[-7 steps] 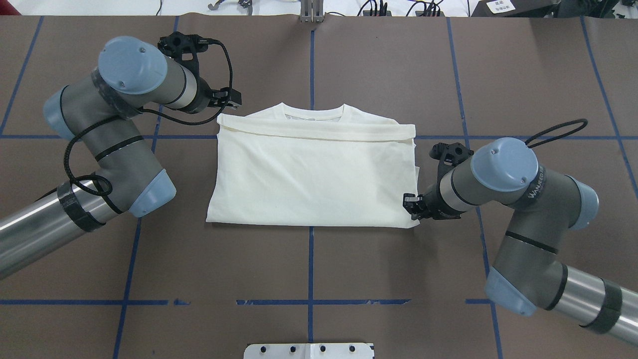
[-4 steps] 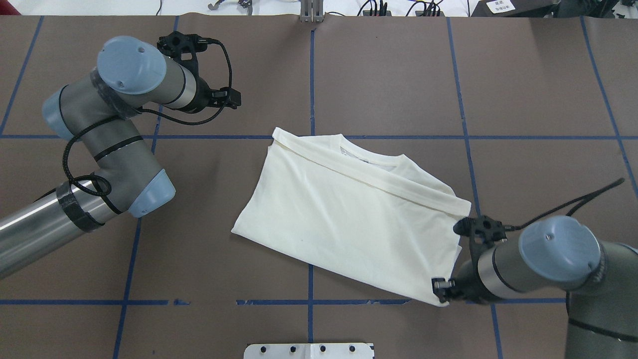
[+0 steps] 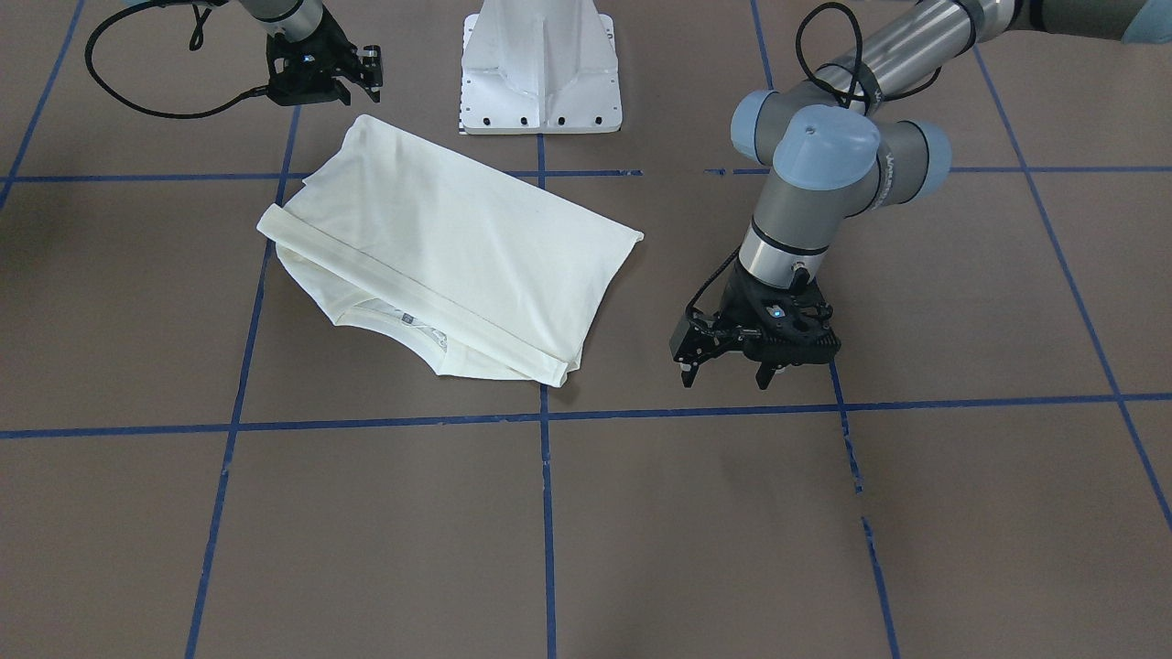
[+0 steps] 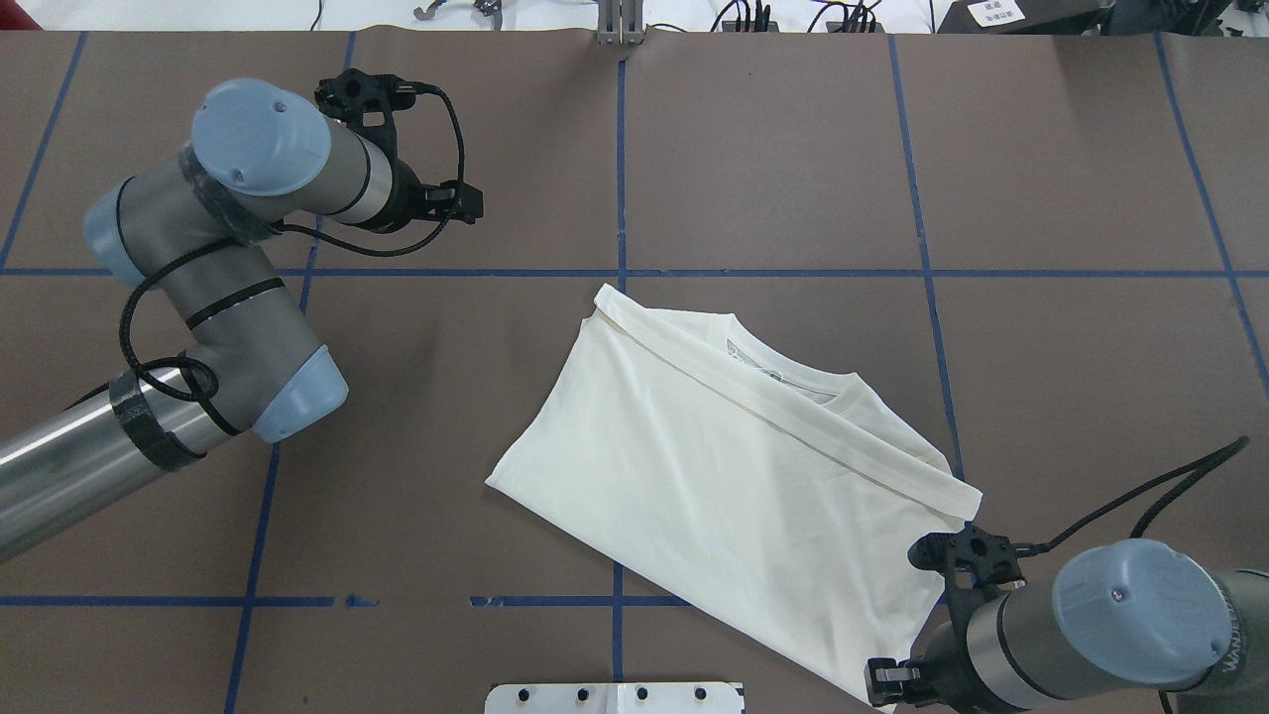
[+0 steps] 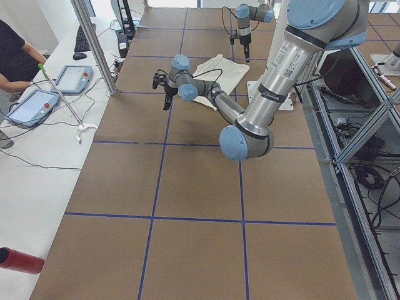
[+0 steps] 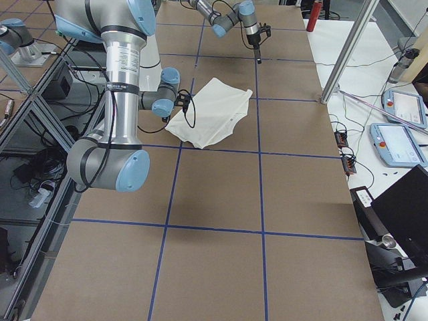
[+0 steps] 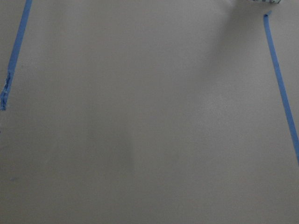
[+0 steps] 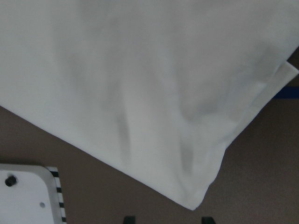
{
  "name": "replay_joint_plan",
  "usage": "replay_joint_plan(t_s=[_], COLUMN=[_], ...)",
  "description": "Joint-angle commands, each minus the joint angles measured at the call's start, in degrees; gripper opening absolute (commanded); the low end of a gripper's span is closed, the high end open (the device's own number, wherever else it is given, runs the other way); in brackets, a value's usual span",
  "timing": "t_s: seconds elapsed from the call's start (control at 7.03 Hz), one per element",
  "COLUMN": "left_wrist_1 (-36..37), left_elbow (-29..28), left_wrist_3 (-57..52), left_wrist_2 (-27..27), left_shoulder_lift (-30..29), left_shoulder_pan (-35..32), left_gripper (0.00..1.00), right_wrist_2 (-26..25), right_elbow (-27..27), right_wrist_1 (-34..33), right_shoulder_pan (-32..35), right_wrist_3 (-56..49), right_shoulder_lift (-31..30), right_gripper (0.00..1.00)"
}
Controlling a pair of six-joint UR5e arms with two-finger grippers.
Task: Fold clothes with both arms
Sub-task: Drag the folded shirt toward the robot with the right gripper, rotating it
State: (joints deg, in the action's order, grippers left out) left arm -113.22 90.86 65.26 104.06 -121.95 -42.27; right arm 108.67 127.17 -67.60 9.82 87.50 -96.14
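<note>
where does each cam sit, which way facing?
Front: across the table, facing the base; left arm, right arm, shirt.
Overhead: behind the robot, looking down; same arms, same shirt.
Left side: table's end, left arm nearest.
Right side: opposite end, right arm nearest.
Left wrist: down on bare table; no gripper visible.
Right wrist: down on shirt corner; fingertips at bottom edge.
Shared: front and overhead both show the skewed shirt.
</note>
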Motion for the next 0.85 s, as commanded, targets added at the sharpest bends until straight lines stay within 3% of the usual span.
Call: replay_joint_plan(t_s=[0.0, 0.28, 0.43, 0.71], left_wrist_1=[0.3, 3.2, 7.6, 8.6], left_elbow=[5.2, 11.3, 13.9, 13.8], left_wrist_3=[10.0, 27.0, 32.2, 36.3], left_wrist_2=[3.3, 1.4, -3.4, -4.9], left_shoulder_lift=[2.6, 5.3, 5.3, 5.6], left_shoulder_pan=[4.2, 14.7, 21.2, 24.9], left_gripper=[1.0, 0.97, 0.91, 0.81], right_wrist_2=[-1.7, -1.2, -1.2, -1.7], right_elbow=[0.7, 0.8, 0.6, 0.3], right_wrist_1=[0.2, 0.2, 0.2, 0.2], right_shoulder_pan=[8.3, 16.3, 17.4, 17.5], right_wrist_3=[0.0, 0.0, 0.0, 0.0], right_shoulder_lift=[3.6, 5.3, 6.8, 7.2], right_gripper=[1.0, 1.0, 1.0, 1.0])
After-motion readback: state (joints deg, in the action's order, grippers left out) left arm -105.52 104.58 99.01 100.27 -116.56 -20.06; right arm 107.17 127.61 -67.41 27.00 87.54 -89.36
